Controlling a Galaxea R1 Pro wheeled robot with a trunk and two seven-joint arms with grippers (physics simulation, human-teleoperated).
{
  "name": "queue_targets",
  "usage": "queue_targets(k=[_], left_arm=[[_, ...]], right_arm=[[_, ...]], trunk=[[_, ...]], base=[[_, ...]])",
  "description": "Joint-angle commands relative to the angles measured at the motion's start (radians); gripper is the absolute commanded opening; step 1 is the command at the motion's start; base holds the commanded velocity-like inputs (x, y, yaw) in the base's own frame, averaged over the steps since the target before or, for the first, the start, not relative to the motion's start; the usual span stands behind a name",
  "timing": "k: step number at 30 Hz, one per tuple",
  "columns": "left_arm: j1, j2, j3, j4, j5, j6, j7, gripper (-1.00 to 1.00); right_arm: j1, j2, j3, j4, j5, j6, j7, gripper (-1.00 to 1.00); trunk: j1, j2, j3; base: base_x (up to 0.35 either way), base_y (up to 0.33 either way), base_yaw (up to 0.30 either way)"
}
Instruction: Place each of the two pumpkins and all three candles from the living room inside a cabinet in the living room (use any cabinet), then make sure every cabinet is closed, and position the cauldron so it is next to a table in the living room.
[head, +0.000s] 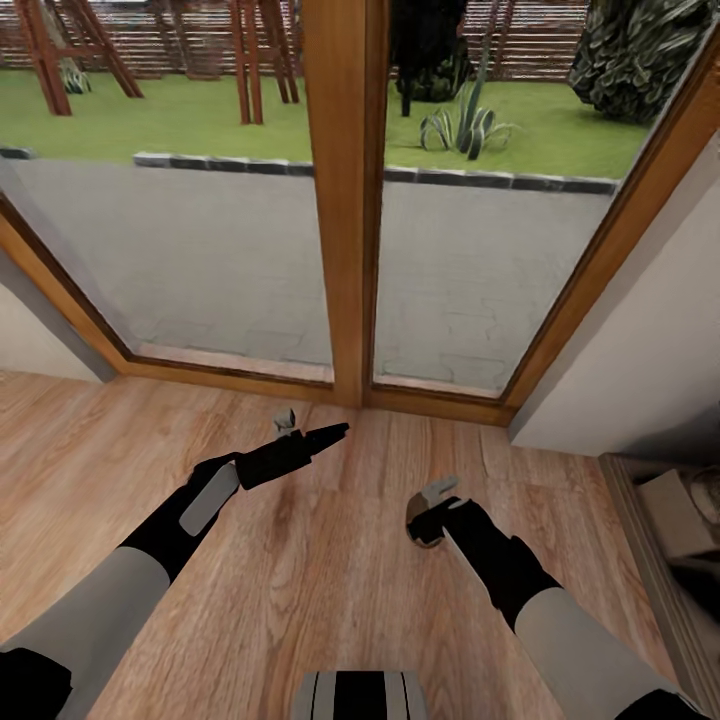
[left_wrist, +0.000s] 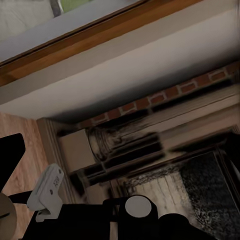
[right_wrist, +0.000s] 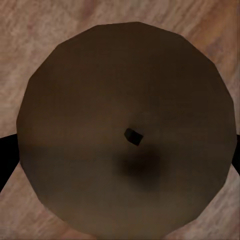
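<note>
Nearest, at the lower edge of the head view: the robot's own trunk top (head: 358, 695), grey with dark stripes. Either side of it, two arms reach forward over a wood plank floor (head: 330, 590). Right gripper (head: 432, 520): closed around a candle (head: 424, 523), a stout round body seen at the fingertips; the right wrist view looks straight down on its round top (right_wrist: 127, 130), shadowed to brown, with the small dark wick nub (right_wrist: 133, 136) near centre and floor planks behind, so the candle is held clear above the floor. Left gripper (head: 318, 436): pointing forward and to the right, nothing between its fingers; how wide the jaws stand cannot be told. Right edge of the scene, near: an ornate fireplace surround (head: 680, 520), its carved column and brick trim plainer in the left wrist view (left_wrist: 120, 145). Farther: a white wall (head: 640, 350) on the right, then a tall wood-framed glass door (head: 345, 200) straight ahead. Beyond the glass: grey paving, a lawn, a spiky plant (head: 465, 128). Step in hand, by judgement: carrying one candle toward a cabinet. Next move calls for turning the base away from the door, finding the cabinet, and opening a drawer with the free left arm before the candle goes in.
</note>
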Motion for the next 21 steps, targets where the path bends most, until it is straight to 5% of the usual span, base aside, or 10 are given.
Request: queue_targets(k=[1, 21], left_arm=[[0.0, 0.0, 0.0, 0.0, 0.0, 0.0, 0.0, 1.0], [0.0, -0.001, 0.0, -0.002, 0.0, 0.003, -0.001, 1.0]], right_arm=[[0.003, 0.0, 0.0, 0.0, 0.0, 0.0, 0.001, -1.0], [0.012, 0.001, 0.0, 0.002, -0.005, 0.0, 0.002, -1.0]], trunk=[[0.0, 0.0, 0.004], [-0.009, 0.005, 0.081]], base=[[0.0, 0.0, 0.124], [0.0, 0.0, 0.282]])
